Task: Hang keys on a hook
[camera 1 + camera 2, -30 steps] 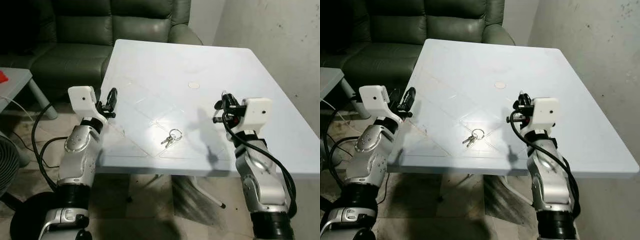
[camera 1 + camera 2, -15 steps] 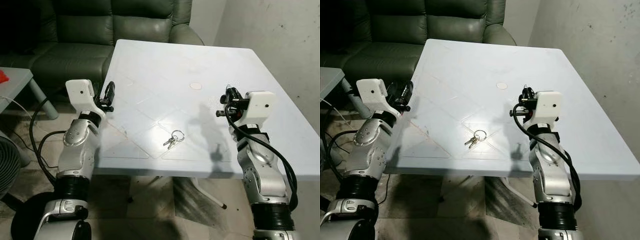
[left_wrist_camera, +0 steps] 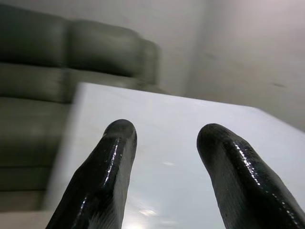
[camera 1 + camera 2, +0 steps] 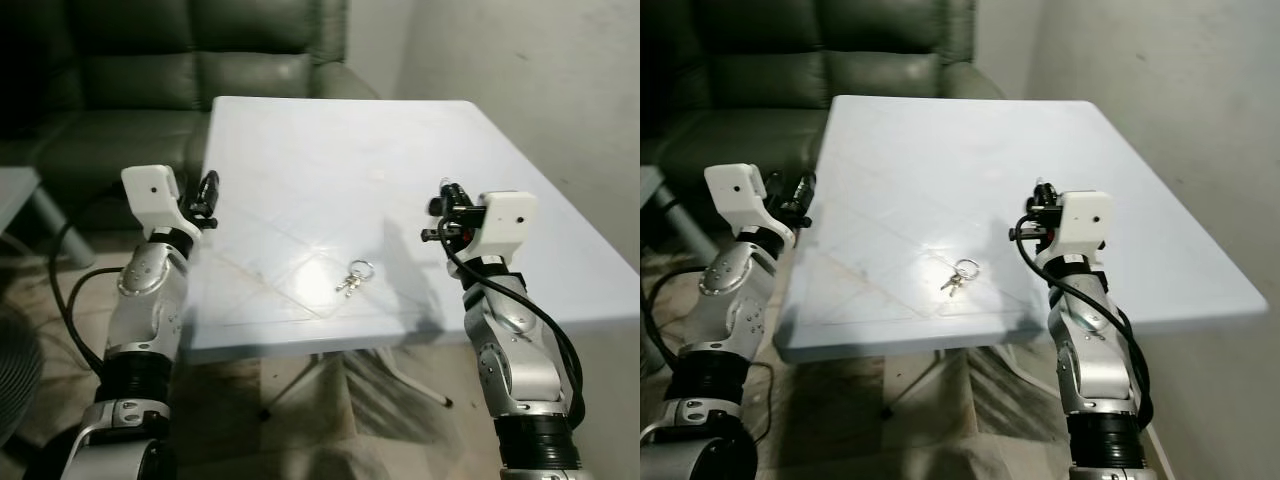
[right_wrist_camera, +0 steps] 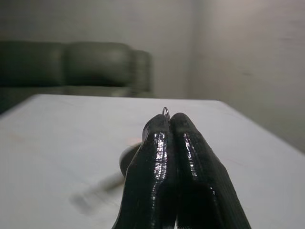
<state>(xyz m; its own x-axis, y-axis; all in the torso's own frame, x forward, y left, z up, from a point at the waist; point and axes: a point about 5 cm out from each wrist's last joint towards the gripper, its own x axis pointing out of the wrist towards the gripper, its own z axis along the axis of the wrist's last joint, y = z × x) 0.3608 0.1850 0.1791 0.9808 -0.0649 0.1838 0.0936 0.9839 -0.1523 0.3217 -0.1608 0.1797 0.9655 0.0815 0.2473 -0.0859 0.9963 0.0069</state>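
Note:
A small bunch of keys [image 4: 352,277] on a ring lies flat on the white table [image 4: 300,150], near its front edge. My right gripper [image 4: 443,208] hovers above the table to the right of the keys. It is shut, and in the right wrist view a thin curved metal hook tip [image 5: 165,111] pokes up between its fingertips [image 5: 157,138]. My left gripper [image 4: 207,190] is held at the table's left edge, well left of the keys. Its two fingers [image 3: 114,157] stand apart with nothing between them.
A dark green sofa [image 4: 150,70] stands behind the table. A pale wall [image 4: 540,90] runs along the right side. A low grey side table [image 4: 15,185] is at the far left. The table's folding legs [image 4: 330,365] show underneath, and a black cable [image 4: 75,300] hangs by my left arm.
The whole picture has shifted, so the camera has moved. The keys lie where they were. Both arms hold much the same pose, with the left gripper turned a little more forward.

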